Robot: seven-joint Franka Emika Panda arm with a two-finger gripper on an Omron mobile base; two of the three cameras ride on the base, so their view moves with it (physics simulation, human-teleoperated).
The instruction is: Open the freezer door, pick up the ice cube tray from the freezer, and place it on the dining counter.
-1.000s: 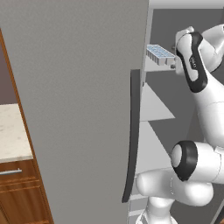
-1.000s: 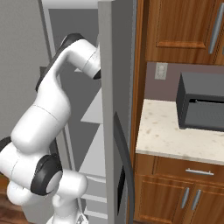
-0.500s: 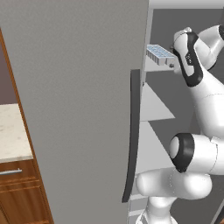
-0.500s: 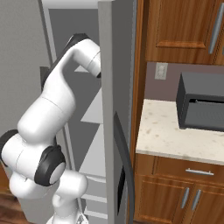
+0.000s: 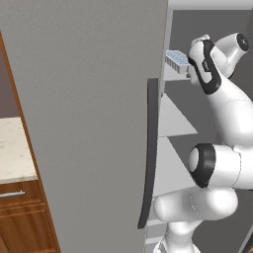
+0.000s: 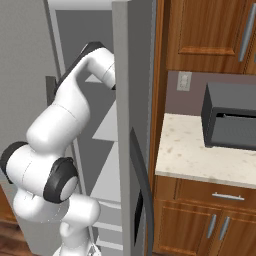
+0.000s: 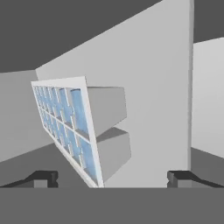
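Observation:
The ice cube tray [image 7: 65,127], pale blue-white with two rows of square cells, rests on an upper freezer shelf [image 5: 174,74]. In the hand view it stands close ahead, left of centre, with the undersides of its two rows of cells showing as grey blocks. My gripper [image 7: 112,178] is open, and its fingertips [image 7: 43,178] are spread wider than the tray's near end. From the left base camera, the tray [image 5: 177,59] lies just left of my wrist [image 5: 205,66]. The freezer door [image 5: 84,123] stands open to the right of the arm; a closed fridge door is on the left, its dark curved handle [image 5: 148,153] facing me. The dining counter is out of view.
Lower freezer shelves [image 5: 170,121] lie beneath the arm. The grey freezer door [image 6: 132,100] with a curved handle [image 6: 142,190] stands right of the arm. Beyond it, a speckled counter [image 6: 190,155] holds a black appliance [image 6: 230,122] over wooden cabinets [image 6: 200,220].
The arm has stretched a little further up and into the freezer toward the tray. The gripper stays open and the tray has not moved.

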